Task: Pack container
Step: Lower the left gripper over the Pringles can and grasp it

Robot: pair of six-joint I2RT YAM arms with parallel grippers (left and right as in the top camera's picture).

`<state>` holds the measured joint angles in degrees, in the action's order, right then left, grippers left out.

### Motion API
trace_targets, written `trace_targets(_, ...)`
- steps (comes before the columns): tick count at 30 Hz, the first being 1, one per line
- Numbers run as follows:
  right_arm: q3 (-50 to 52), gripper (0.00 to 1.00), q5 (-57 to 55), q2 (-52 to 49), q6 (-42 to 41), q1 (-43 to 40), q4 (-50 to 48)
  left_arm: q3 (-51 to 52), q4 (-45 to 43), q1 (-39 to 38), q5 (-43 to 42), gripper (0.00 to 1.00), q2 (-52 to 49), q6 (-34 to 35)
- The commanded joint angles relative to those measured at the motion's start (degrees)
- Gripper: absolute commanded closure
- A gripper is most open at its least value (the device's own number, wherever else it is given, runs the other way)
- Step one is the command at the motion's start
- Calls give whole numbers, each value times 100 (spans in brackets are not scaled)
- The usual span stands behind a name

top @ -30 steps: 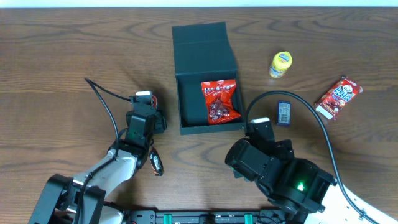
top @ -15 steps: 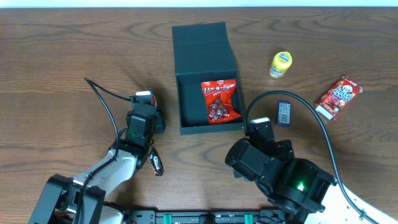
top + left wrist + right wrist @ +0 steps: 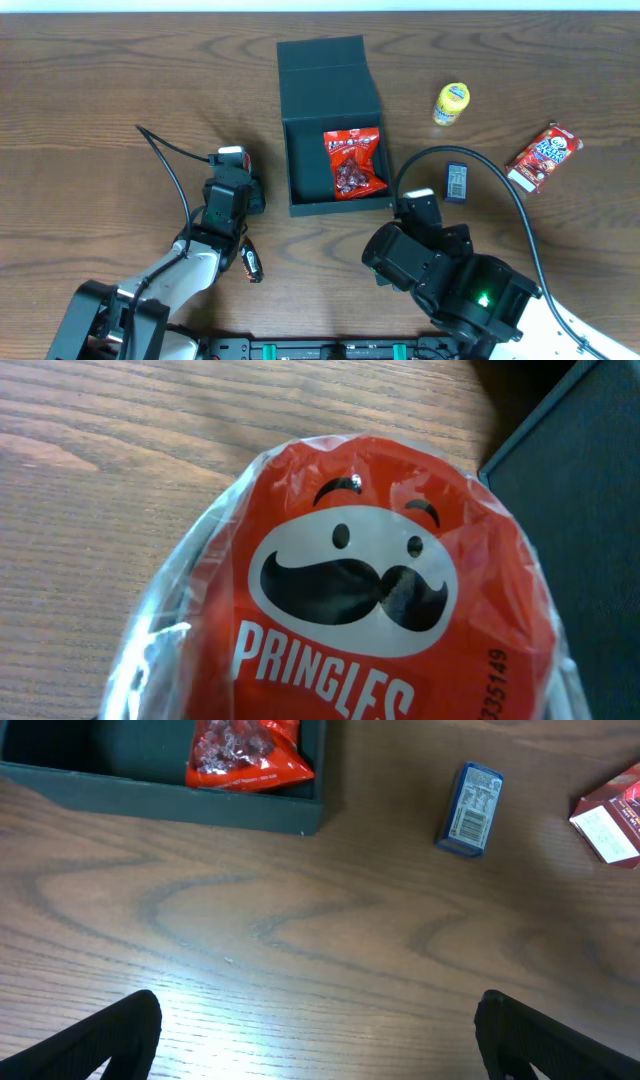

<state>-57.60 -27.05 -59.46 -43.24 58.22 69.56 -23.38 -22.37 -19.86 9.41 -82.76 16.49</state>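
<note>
The container [image 3: 330,95] is a dark teal box standing open, its lid flap folded back on the far side. A red snack bag [image 3: 355,163] lies in its right half. My left gripper [image 3: 240,193] is just left of the container and seems shut on a red Pringles can [image 3: 370,590], which fills the left wrist view; the fingers themselves are hidden. The container's corner [image 3: 585,510] shows to the can's right. My right gripper [image 3: 320,1040] is open and empty over bare table, just in front of the container's near wall [image 3: 160,800], with the red bag [image 3: 245,755] beyond it.
A small blue box [image 3: 456,182] lies right of the container and shows in the right wrist view [image 3: 470,808]. A yellow bottle [image 3: 452,103] lies behind it, and a red packet [image 3: 543,157] lies further right. A small dark wrapped snack [image 3: 252,262] lies beside the left arm.
</note>
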Motion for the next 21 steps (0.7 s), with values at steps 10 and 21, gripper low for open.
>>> trace_targets(10, 42, 1, -170, 31, -87, 48, -2, -15, 103, 35, 0, 94, -50, -20)
trace_targets(21, 42, 1, -264, 31, -87, 48, 0, -981, 1663, -201, 291, 94, 627, -22)
